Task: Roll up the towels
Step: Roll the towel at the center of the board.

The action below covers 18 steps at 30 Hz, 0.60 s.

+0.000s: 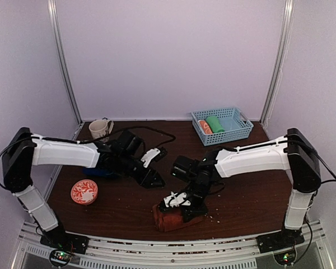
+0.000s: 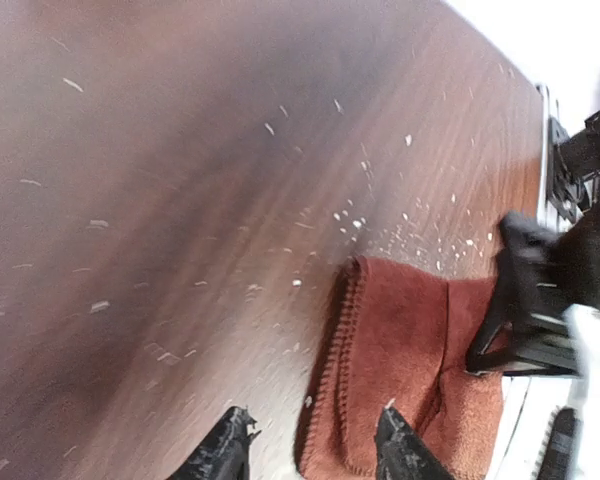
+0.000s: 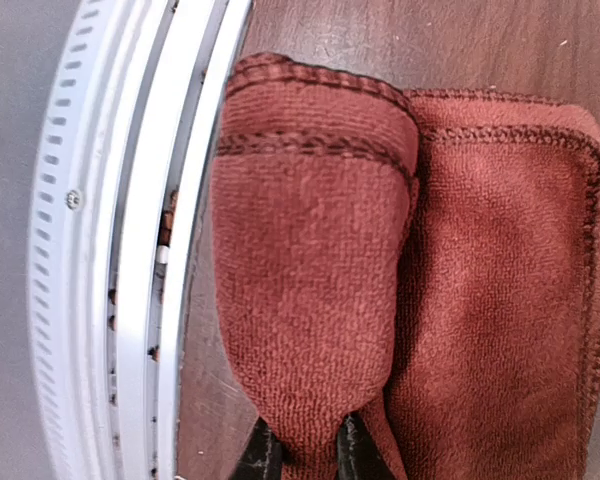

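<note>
From above, the brown table (image 1: 252,190) has walls on three sides. The rust-brown towel (image 1: 169,219) lies right at the near edge, in the middle. The right gripper (image 1: 182,204) is down on it. The left gripper (image 1: 152,178) hangs near the middle, a little apart from that towel. The blue towel (image 1: 103,174) lies under the left arm, mostly hidden. There is open table on the right and at the back between the mug (image 1: 99,129) and the basket (image 1: 235,136). I count two towels on the table, two rolled towels in the basket, one green (image 1: 215,124) and one orange-and-white (image 1: 204,126), one mug and one round red-and-white dish (image 1: 84,191).

In the left wrist view, the two black fingers (image 2: 405,450) stand apart and grip nothing. The towel's left edge shows past them, with bare wood to its left.

In the right wrist view, the fingers (image 3: 355,450) pinch a folded-over flap of the rust-brown towel. The flap's side is just beside the white rail (image 3: 130,250) at the table edge.
</note>
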### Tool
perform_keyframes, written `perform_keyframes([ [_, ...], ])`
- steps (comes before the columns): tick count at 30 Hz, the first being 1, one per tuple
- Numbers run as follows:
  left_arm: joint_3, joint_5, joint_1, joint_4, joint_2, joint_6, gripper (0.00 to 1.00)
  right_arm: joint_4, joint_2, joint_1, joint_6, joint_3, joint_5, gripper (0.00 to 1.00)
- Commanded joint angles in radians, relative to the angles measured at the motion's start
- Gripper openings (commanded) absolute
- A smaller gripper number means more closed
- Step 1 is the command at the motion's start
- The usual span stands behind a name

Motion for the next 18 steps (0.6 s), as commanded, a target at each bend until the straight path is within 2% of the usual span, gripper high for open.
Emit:
perform_keyframes([
  [1,-0.155,-0.172,-0.023,0.200,-0.230,0.026,0.46,-0.250,0.172,-0.051,0.008,0.129,-0.142,0.06],
  [5,-0.224,-0.336,-0.136,0.226,-0.397,0.130,0.54,-0.347,0.355,-0.105,0.011,0.275,-0.181,0.06],
  [9,-0.215,-0.471,-0.286,0.180,-0.438,0.248,0.55,-0.395,0.475,-0.146,0.040,0.382,-0.192,0.06],
  [12,-0.190,-0.487,-0.374,0.140,-0.398,0.313,0.55,-0.439,0.543,-0.166,0.059,0.458,-0.190,0.05],
  [16,-0.134,-0.452,-0.428,0.051,-0.247,0.354,0.56,-0.479,0.585,-0.179,0.062,0.523,-0.210,0.05],
  [18,-0.094,-0.475,-0.446,0.004,-0.158,0.364,0.61,-0.481,0.587,-0.180,0.064,0.528,-0.210,0.05],
])
